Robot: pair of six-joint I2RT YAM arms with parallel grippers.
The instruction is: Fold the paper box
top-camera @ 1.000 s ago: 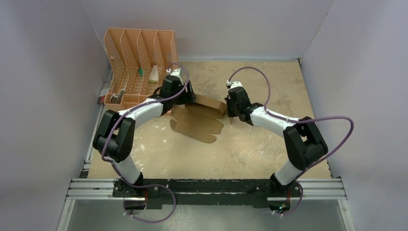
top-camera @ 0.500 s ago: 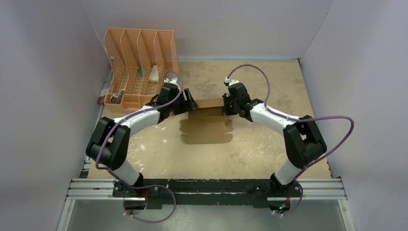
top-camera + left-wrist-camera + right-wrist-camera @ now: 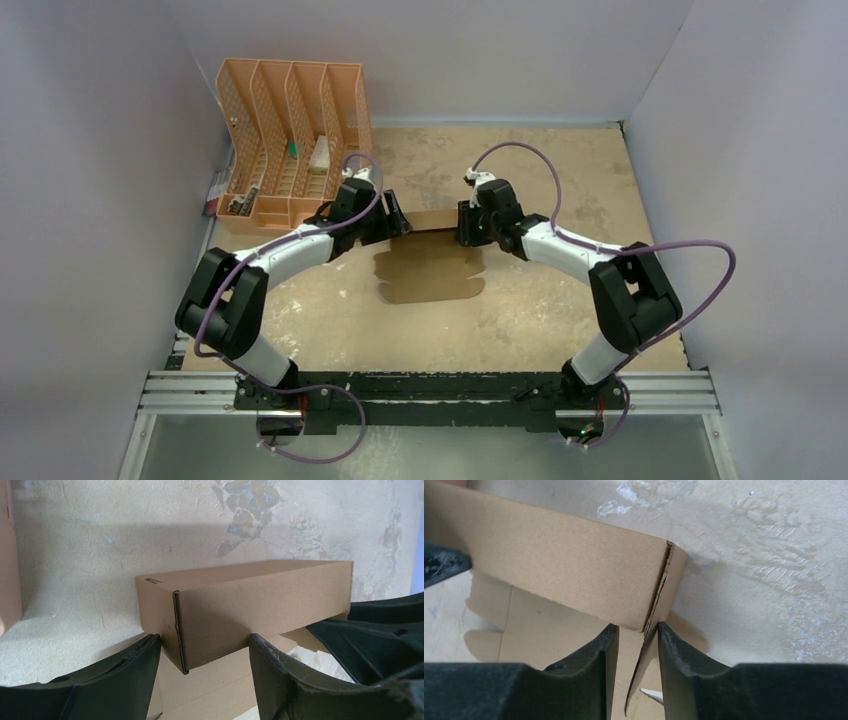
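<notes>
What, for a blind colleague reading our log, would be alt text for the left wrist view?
A folded-up wall of the brown paper box rises over the mottled table, its near corner inside the open left hand.

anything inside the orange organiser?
Yes: the orange organiser holds a small green item, a pale item and dark bits at its near-left corner. Too small to identify; dividers hide the rest.

A worn beige tabletop [image 3: 570,170], mottled with pale scuffs and darker patches, is boxed in by 3 plain lilac-grey walls [image 3: 480,50] at 9, 12 and 3 o'clock. An orange 4-slot file organiser [image 3: 290,110] stands at 10 o'clock. Aluminium rails [image 3: 440,392] run along 6 o'clock. The light is soft and even.
</notes>
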